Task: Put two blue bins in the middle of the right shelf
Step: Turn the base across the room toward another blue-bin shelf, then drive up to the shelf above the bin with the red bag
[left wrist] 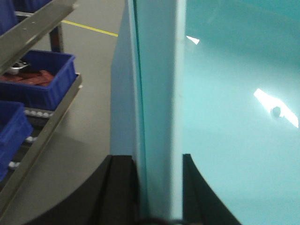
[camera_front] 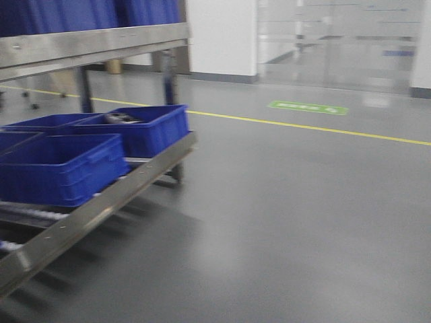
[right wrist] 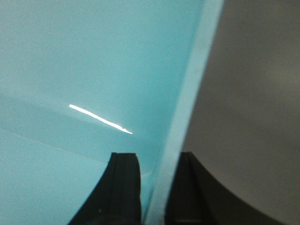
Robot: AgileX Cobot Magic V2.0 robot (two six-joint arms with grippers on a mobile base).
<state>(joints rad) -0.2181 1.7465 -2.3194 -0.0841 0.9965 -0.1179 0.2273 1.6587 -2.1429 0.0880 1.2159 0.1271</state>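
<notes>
A pale aqua-blue bin (left wrist: pixel 234 117) fills the right of the left wrist view. My left gripper (left wrist: pixel 157 159) is shut on its left wall and rim, one finger outside and one inside. A thin dark seam runs along that wall; I cannot tell if a second bin is nested in it. In the right wrist view the same aqua-blue bin (right wrist: pixel 70 70) fills the left. My right gripper (right wrist: pixel 154 157) is shut on its right wall. Neither bin nor grippers show in the front view. A steel rack level (camera_front: pixel 101 202) stands at left; I cannot tell if it is the right shelf middle.
Royal-blue bins (camera_front: pixel 60 165) (camera_front: pixel 145 128) sit on the rack's rollers, under an upper steel rail (camera_front: pixel 87 44). The rack also shows in the left wrist view (left wrist: pixel 42 126), with a royal-blue bin (left wrist: pixel 42 84) of reddish parts. Grey floor has a yellow line (camera_front: pixel 303 126). A glass wall (camera_front: pixel 337 40) stands behind.
</notes>
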